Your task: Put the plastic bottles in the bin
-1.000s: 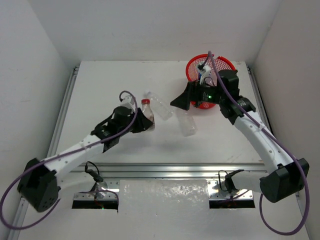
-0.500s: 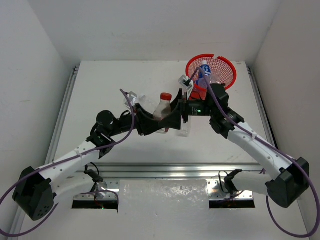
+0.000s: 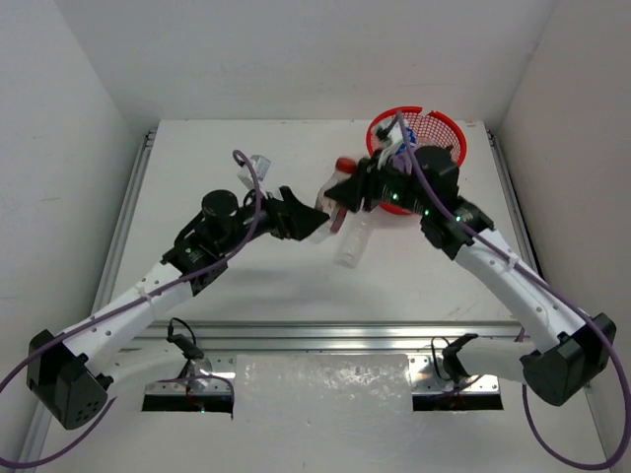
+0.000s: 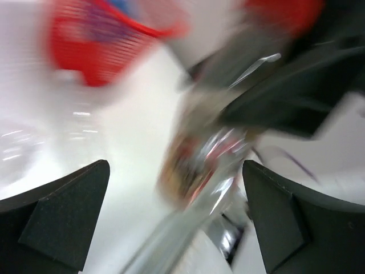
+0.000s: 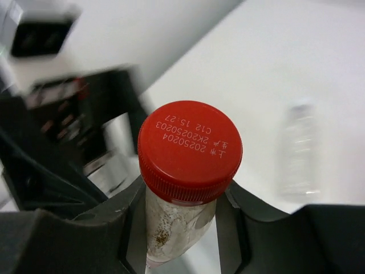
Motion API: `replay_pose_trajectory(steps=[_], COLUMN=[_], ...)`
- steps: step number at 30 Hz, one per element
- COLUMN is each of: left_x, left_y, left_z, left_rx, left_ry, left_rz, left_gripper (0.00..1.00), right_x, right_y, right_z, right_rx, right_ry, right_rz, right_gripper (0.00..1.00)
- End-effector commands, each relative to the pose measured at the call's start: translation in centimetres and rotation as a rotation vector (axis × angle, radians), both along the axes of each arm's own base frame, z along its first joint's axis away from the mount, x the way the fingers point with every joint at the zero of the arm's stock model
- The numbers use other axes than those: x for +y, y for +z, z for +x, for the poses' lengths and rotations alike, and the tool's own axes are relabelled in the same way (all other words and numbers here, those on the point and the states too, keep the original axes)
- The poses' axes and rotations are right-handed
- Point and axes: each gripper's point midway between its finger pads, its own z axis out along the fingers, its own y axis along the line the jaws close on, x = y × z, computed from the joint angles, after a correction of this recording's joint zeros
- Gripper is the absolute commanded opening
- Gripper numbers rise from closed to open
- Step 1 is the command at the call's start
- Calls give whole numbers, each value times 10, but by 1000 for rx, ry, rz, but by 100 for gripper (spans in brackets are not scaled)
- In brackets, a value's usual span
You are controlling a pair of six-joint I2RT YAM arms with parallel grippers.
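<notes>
The right claw (image 5: 181, 208) pinches the red-cap bottle (image 5: 190, 149) just under its cap, the long axis slanting down toward the left claw (image 4: 177, 191), which is spread around its base, and the bin (image 3: 446, 126) lies just behind the right claw's wrist.

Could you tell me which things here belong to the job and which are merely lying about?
Job: red-capped bottle, clear bottle on the table, red bin.
Not the job's: purple cables, metal rail.
</notes>
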Motion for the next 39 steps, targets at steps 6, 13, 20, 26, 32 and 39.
replay_pose_trajectory(steps=[6,13,20,26,32,39], left_x=[106,113,113,112,114,104], left_y=[-101,-127,-135,-146,-144,-145], left_z=[30,11,5,4,14,43], left_rx=[315,373,395,413,429,500], left_ry=[568,551,537,531,576,650], left_rz=[343,388,382,394,406,392], left_gripper=[100,100,100,100,100,100], right_x=[-163,-249,-298,-307,-306,-292], right_y=[71,52,5,-13,2,47], right_z=[159,241,258,257,254,228], right_rx=[-148,-104,2,33,27,26], right_ry=[-796,-1099,-1235,-1226,-1224,-1209], right_rz=[-279,-552,-713,-749,-732,-580], right_gripper=[0,0,0,29,99,99])
